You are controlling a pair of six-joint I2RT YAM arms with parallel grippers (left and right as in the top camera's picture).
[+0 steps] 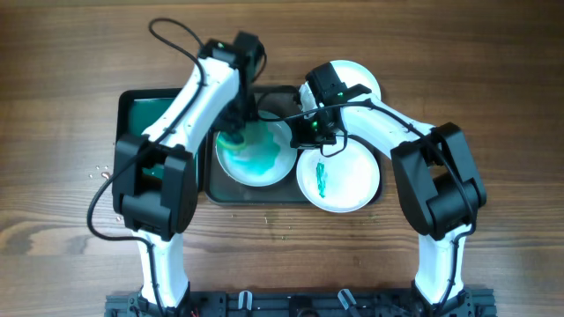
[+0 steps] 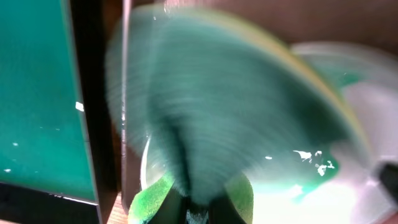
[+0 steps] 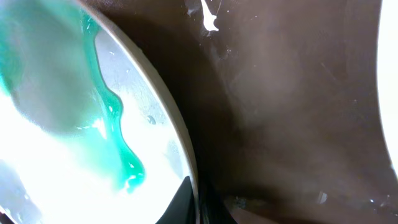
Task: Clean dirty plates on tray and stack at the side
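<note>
- While the left end effector point(image 1: 236, 134) is gripping a green sponge point(image 2: 230, 118), jaws closed on it, the sponge is above the smeared plate point(image 1: 264, 163). It is blurred in the left wrist view.
- The right end effector point(image 1: 310, 132) is pinching that plate's right rim, closed on it.
- The smeared plate is sitting on the grey tray point(image 1: 229, 192), w/ the second plate point(image 1: 348, 180) just right of it and the third plate point(image 1: 361, 77) behind, partly under the right arm point(image 1: 388, 132).
- The green tray point(image 1: 137, 110) is lying at the left on the tabletop point(image 1: 62, 132).

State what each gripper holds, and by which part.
The left gripper holds a blurred green sponge by its near end, above a plate. The right gripper pinches that plate's rim.
</note>
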